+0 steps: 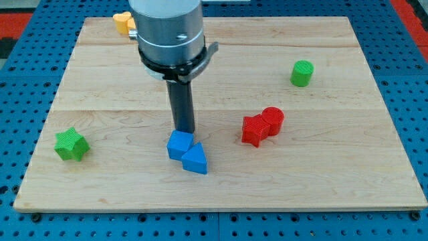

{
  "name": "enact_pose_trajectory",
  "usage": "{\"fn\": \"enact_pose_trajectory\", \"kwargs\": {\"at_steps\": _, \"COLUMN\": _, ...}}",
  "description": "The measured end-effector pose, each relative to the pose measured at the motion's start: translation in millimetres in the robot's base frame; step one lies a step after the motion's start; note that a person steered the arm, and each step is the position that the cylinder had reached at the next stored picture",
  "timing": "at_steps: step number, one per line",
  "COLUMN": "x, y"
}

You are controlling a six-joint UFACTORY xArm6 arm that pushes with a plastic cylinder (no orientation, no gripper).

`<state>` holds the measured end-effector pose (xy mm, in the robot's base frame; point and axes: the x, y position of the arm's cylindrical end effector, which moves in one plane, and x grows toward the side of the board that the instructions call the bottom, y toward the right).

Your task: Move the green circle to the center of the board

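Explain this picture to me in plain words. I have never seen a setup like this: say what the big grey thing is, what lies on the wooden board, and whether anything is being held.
There is one picture, from a single camera looking down at a slant on a wooden board. The big grey cylinder at the view's top is the end of a robot arm. It has no claw, only a straight dark rod whose lower end, my tip, slides along the board and pushes blocks. So nothing is held.

On the board: two blue blocks touching, a blue cube right under my tip and a blue wedge-like block; a red pair touching, a red star-like block and a red cylinder; the green circle at the view's right; a green star-like block at the left; an orange block at the top edge, partly hidden.
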<state>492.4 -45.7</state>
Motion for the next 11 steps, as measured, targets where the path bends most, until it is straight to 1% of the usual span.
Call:
{"fn": "enact_pose_trajectory", "kwargs": {"at_steps": 1, "x": -17, "y": -11}}
{"fn": "enact_pose_trajectory", "kwargs": {"at_steps": 2, "x": -51, "y": -17}}
{"fn": "enact_pose_trajectory", "kwargs": {"at_steps": 3, "x": -92, "y": 34}}
{"fn": "enact_pose_trajectory", "kwargs": {"at_steps": 4, "x": -97, "y": 115}}
{"fn": "enact_pose_trajectory", "kwargs": {"at_steps": 6, "x": -97, "y": 247}}
{"fn": "enact_pose_trajectory", "kwargs": {"at_steps": 7, "x": -106, "y": 247}}
{"fn": "enact_pose_trajectory", "kwargs": {"at_steps": 8, "x": -118, "y": 196}}
{"fn": "enact_pose_trajectory", "kwargs": {"at_steps": 9, "x": -146, "y": 171}}
{"fn": "enact_pose_trajectory", "kwargs": {"at_steps": 10, "x": -186, "y": 198}}
{"fn": "enact_pose_trajectory", "kwargs": {"at_steps": 11, "x": -200, "y": 172}}
